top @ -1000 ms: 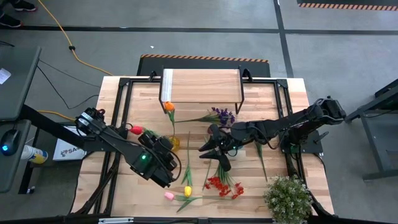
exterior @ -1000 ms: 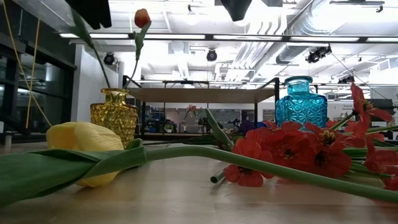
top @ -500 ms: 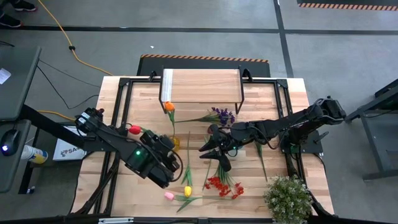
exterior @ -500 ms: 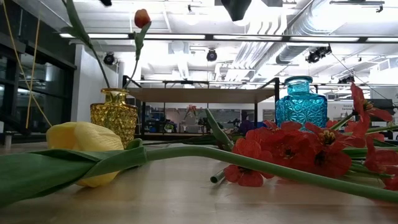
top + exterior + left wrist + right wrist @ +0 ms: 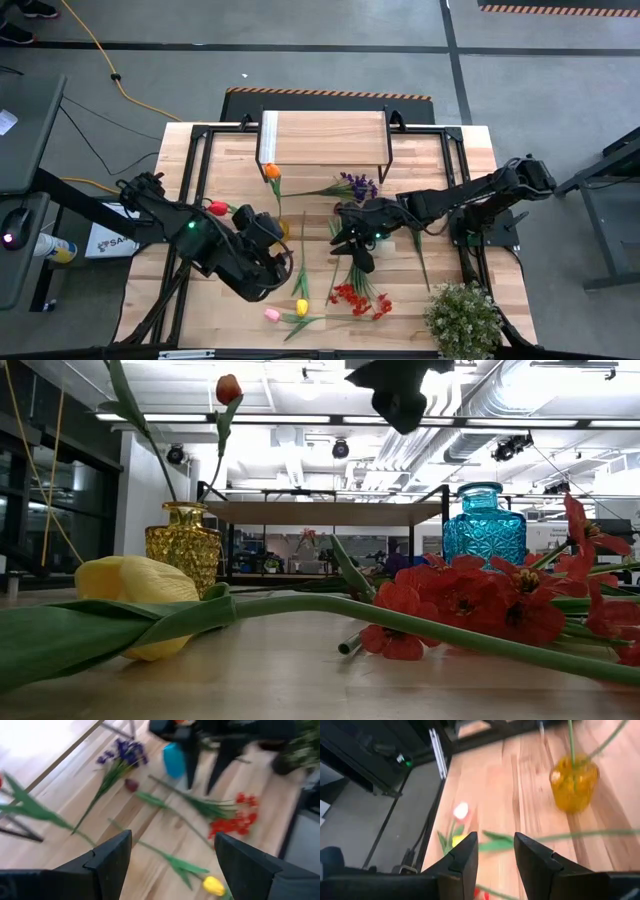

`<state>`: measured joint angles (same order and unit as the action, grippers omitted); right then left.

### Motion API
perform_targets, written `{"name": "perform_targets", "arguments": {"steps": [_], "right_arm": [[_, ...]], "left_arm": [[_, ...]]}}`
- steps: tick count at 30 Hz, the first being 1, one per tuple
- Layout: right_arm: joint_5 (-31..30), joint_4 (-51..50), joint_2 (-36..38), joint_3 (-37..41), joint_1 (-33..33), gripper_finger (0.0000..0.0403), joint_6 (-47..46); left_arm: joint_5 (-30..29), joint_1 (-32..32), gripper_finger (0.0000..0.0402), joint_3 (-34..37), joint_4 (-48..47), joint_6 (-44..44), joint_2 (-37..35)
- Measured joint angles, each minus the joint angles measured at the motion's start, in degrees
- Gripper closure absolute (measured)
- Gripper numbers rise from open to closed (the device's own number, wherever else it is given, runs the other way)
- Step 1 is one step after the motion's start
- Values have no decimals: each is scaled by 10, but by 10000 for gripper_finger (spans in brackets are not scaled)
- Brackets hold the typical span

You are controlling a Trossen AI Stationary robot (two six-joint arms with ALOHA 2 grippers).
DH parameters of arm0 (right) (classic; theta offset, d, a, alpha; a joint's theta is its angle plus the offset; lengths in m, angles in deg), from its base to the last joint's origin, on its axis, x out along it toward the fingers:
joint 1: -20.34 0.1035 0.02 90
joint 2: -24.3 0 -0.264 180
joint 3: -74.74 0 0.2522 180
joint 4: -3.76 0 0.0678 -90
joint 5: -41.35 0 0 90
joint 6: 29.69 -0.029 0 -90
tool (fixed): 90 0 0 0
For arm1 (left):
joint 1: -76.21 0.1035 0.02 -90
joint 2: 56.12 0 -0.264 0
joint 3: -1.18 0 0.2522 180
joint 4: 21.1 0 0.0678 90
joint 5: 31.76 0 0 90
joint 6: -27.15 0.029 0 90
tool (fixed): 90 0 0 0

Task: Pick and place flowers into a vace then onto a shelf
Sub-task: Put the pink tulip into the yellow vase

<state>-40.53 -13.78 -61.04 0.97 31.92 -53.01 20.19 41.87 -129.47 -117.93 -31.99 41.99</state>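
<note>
1. At about 8 o'clock on the counter [image 5: 200, 150] sits my left pincer [image 5: 283, 262], its fingers spread wide with nothing between them. It hangs high over the loose stems, which I judge puts it in place to choose the next flower.
2. Just off its 1 o'clock stands the yellow glass vase [image 5: 281, 230]. It already holds a red tulip [image 5: 217, 208] leaning out toward 9 o'clock and an orange tulip [image 5: 272, 171] leaning toward 12; the narrow neck keeps the stems propped.
3. At 6 o'clock lie a pink tulip [image 5: 271, 314] and a yellow tulip [image 5: 301, 306], flat on the wood and not yet picked.
4. The shelf [image 5: 323, 138] waits at 12 o'clock with nothing on its plank top.
5. Near the centre hovers my right pincer [image 5: 350, 240], its fingers set a narrow gap apart and pinching nothing I can see.
6. The purple spray [image 5: 358, 185] lies at about 1 o'clock from centre; the red blossom spray [image 5: 360, 297] lies at 5 o'clock.
7. The blue glass vase [image 5: 484, 523] stands under the right arm, probably so that arm can fill it.
</note>
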Motion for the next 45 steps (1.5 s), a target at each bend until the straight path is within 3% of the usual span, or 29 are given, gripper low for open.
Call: {"name": "perform_targets", "arguments": {"steps": [7,17,29,45], "right_arm": [[5,-6,0,0,0,285,-2],[87,33,0,0,1,287,34],[154,148,0,0,22,289,89],[143,144,0,0,74,289,60]], "left_arm": [[8,-7,85,-17,55,33,0],[44,-43,85,-17,140,56,0],[-34,-115,85,-17,212,52,3],[-50,-164,85,-14,179,-47,24]]}}
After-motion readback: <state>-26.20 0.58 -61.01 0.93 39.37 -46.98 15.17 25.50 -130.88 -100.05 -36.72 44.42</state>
